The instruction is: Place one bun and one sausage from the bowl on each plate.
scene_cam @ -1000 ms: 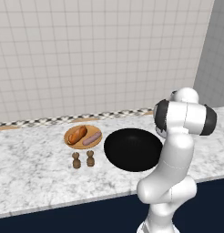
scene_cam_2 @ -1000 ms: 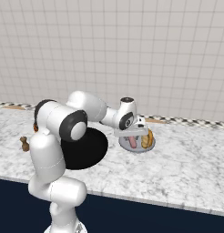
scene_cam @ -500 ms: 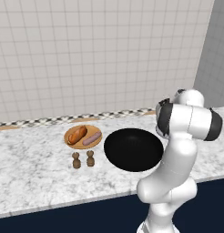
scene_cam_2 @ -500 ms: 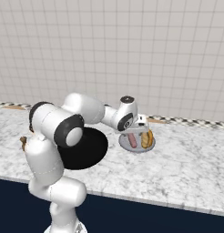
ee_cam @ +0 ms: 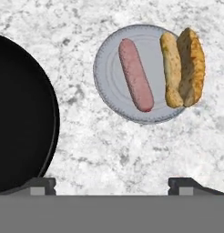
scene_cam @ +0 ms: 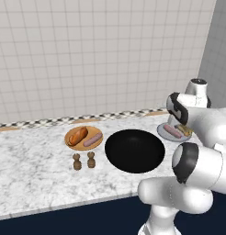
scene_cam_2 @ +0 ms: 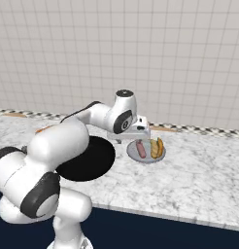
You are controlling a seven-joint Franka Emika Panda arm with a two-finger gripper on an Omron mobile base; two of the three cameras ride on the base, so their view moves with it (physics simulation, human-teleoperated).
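The hand [ee_cam: 112,184] is hovering spread and empty above the grey plate [ee_cam: 109,86], which is carrying a sausage [ee_cam: 135,75] and a bun [ee_cam: 184,68] overhanging its rim. The black bowl [scene_cam: 134,150] is sitting mid-counter, empty, beside the wooden plate [scene_cam: 83,137], likewise filled.

The tabletop [scene_cam: 36,165] is white marble with grey veining. The bowl [scene_cam: 134,150] is plain black. One plate [ee_cam: 111,86] is pale grey, carrying a pink sausage [ee_cam: 135,74] and a golden-brown split bun [ee_cam: 184,68]. The other plate [scene_cam: 71,142] is tan wood, with an orange-brown bun [scene_cam: 78,135] and a dull pink sausage [scene_cam: 93,140]. Two small shakers [scene_cam: 84,160] look brown, perhaps wooden. The wall tiles [scene_cam: 96,55] are off-white, edged below by a dark-and-light checkered strip [scene_cam: 50,121].
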